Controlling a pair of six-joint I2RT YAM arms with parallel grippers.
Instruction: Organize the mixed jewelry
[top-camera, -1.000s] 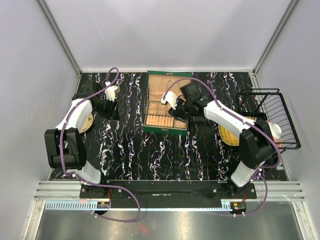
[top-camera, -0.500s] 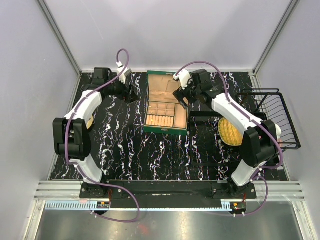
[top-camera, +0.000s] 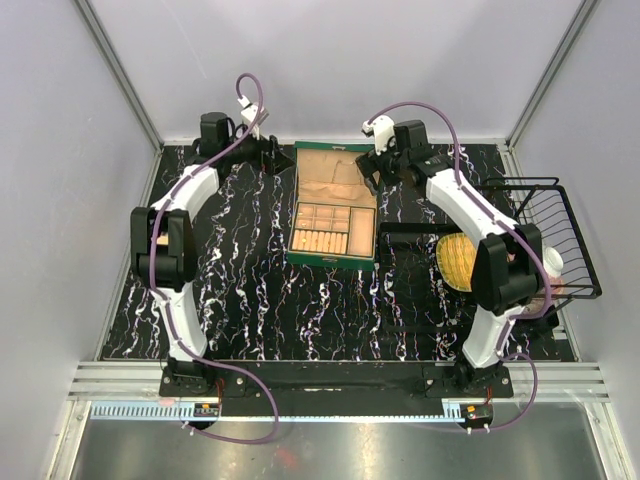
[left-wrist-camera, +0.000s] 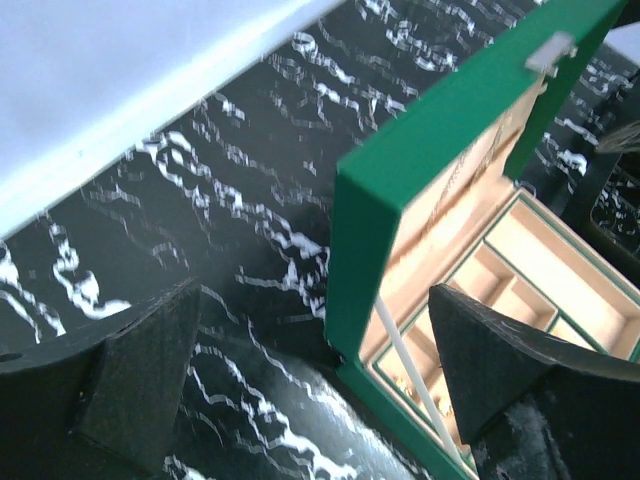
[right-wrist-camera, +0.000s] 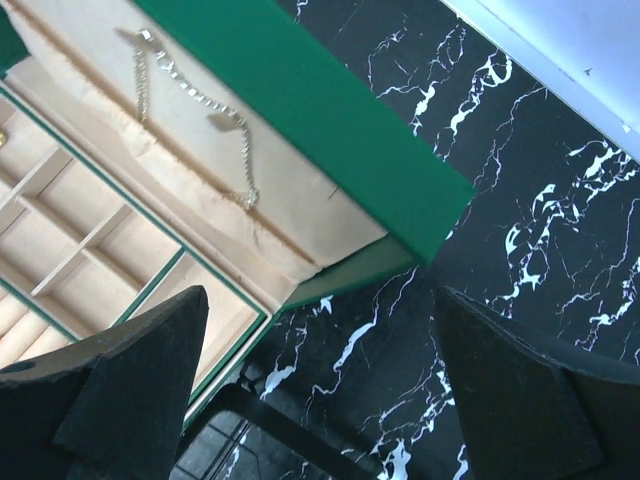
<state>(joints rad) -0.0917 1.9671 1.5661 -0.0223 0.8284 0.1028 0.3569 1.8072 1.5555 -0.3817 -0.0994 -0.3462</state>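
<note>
The green box (top-camera: 330, 262) lies open at the back middle of the table, with its lid (left-wrist-camera: 440, 170) raised. Tan compartments (left-wrist-camera: 560, 270) fill it, and small gold-toned pieces (left-wrist-camera: 401, 384) sit in several slots along the left side. A thin pale chain (right-wrist-camera: 222, 119) lies on the lid's tan lining. My left gripper (top-camera: 278, 152) hovers open at the lid's rear left corner, with nothing between its fingers (left-wrist-camera: 312, 300). My right gripper (top-camera: 370, 172) stands open by the lid's right side, empty over the table (right-wrist-camera: 322, 300). Other jewelry is too small to make out.
A black wire basket (top-camera: 545, 240) stands at the right edge, with a yellow woven mat (top-camera: 458, 262) beside it. A black frame (right-wrist-camera: 260, 420) sits just right of the box. The white back wall (left-wrist-camera: 120, 90) rises close behind both grippers.
Both arms have swung back toward the lid, the left from beside the box and the right from over it. Both grippers have gone from partly closed to wide open.
</note>
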